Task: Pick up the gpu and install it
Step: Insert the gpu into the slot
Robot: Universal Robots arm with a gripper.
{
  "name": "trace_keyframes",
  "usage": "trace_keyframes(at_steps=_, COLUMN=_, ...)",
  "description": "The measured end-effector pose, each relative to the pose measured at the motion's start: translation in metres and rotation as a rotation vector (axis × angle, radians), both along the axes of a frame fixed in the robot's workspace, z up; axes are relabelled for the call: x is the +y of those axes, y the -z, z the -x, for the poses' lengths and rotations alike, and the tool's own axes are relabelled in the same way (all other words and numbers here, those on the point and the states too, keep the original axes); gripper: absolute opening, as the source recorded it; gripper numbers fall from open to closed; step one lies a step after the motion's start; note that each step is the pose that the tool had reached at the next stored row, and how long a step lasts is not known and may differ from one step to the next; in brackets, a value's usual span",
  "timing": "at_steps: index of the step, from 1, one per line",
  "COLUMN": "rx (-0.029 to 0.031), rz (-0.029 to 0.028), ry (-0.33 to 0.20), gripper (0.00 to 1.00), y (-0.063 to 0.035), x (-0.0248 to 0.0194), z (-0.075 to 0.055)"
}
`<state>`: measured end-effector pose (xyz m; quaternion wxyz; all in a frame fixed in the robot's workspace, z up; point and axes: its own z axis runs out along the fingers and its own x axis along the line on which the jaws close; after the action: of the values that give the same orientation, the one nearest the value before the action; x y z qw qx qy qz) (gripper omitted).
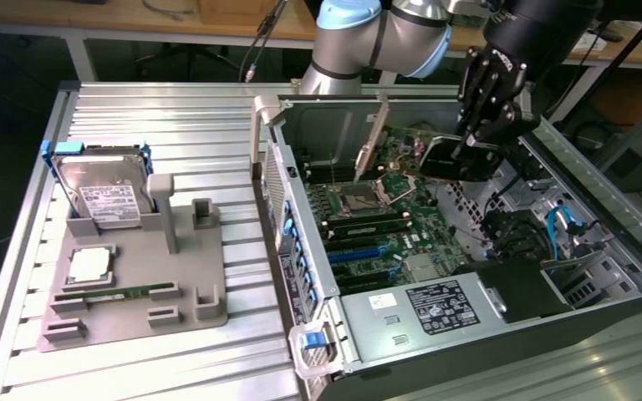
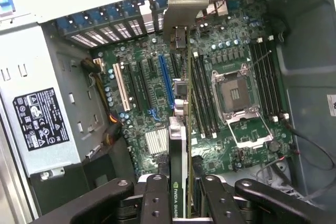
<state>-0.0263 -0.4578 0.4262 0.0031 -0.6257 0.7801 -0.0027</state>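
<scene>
The gpu [image 1: 450, 160] is a thin dark card hanging tilted above the motherboard [image 1: 383, 221] inside the open computer case. My gripper [image 1: 471, 144] is shut on the card from above. In the wrist view the gpu [image 2: 179, 129] shows edge-on, running from between my black fingers [image 2: 155, 198] out to its silvery metal bracket [image 2: 181, 3] near the case's slot wall. It hovers over the motherboard [image 2: 142, 108], just beside the blue expansion slot [image 2: 166, 85] and the memory slots; I cannot tell if it touches the board.
The power supply [image 1: 438, 305] fills the near end of the case, and the CPU socket [image 2: 236, 95] lies beside the card. At the exterior view's left a grey fixture [image 1: 131, 292] holds a hard drive [image 1: 104, 192], a processor [image 1: 89, 266] and a memory stick [image 1: 114, 294].
</scene>
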Motion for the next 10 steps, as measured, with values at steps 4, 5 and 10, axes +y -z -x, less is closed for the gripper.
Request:
trace_keyframes(at_steps=4, rx=0.0000, rz=0.0000, ry=-0.052, gripper=0.27, y=0.0000, x=0.0000, z=0.0000)
trace_keyframes(at_steps=5, rx=0.0000, rz=0.0001, ry=-0.064, gripper=0.27, y=0.0000, x=0.0000, z=0.0000)
trace_keyframes(at_steps=10, rx=0.0000, rz=0.0001, ry=-0.130, gripper=0.27, y=0.0000, x=0.0000, z=0.0000)
